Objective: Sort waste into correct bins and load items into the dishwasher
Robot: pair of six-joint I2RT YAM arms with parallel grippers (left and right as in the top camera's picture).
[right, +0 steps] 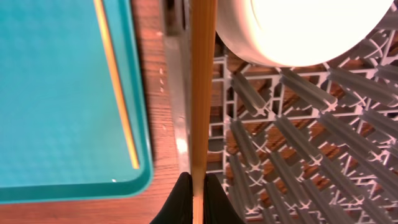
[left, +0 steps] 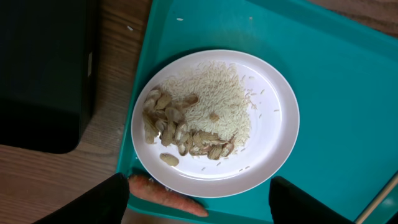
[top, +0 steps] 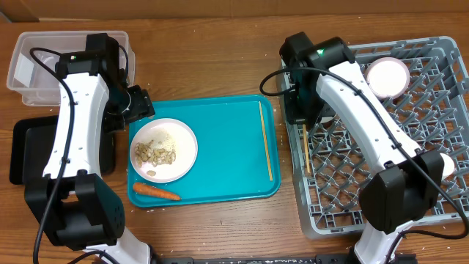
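Right end effector (right: 198, 202) pinched tight on one wooden chopstick (right: 202, 93), which runs lengthwise over the left rim of the grey dish rack (right: 298, 162); the second chopstick (right: 115, 81) lies on the teal tray (right: 56, 93) near its right edge. Left end effector (left: 200, 190) spread wide with nothing in its grasp, hanging over the white plate (left: 273, 124) of rice (left: 217, 93) and nut scraps (left: 168, 124) on the same tray, the carrot (left: 168, 196) just beside the plate's rim.

L hand (left: 198, 205) wide apart, wrist down; R hand (right: 194, 200) tight on chopstick (right: 202, 93).
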